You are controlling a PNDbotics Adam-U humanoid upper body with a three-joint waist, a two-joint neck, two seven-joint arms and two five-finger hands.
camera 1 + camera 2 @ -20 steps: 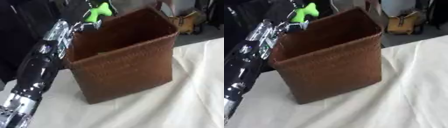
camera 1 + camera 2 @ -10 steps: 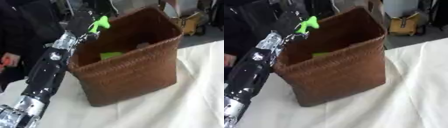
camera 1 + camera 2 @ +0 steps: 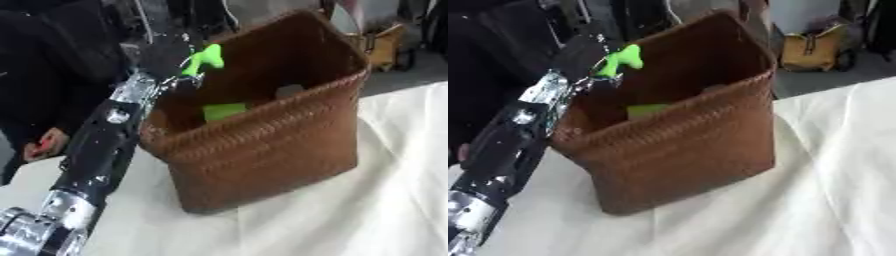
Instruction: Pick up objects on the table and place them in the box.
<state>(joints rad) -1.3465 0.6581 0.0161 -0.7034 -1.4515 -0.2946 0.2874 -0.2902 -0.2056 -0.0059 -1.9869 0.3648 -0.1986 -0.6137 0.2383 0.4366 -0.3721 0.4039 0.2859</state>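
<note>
A brown woven box (image 3: 271, 145) stands on the white-clothed table (image 3: 350, 220). My left arm reaches up from the lower left, and my left hand (image 3: 171, 52) is at the box's far left rim, shut on a bright green object (image 3: 204, 59) held over the opening. Inside the box lie a flat green piece (image 3: 224, 110) and a pale grey thing (image 3: 290, 90). My right hand shows in neither view.
A person in dark clothes stands at the left edge, a hand (image 3: 44, 146) near the table. A yellow bag (image 3: 815, 45) and dark gear sit on the floor behind the box. White cloth stretches right of and in front of the box.
A flat green piece now shows inside the box. My left hand with the green object has come down a little toward the box's opening.
</note>
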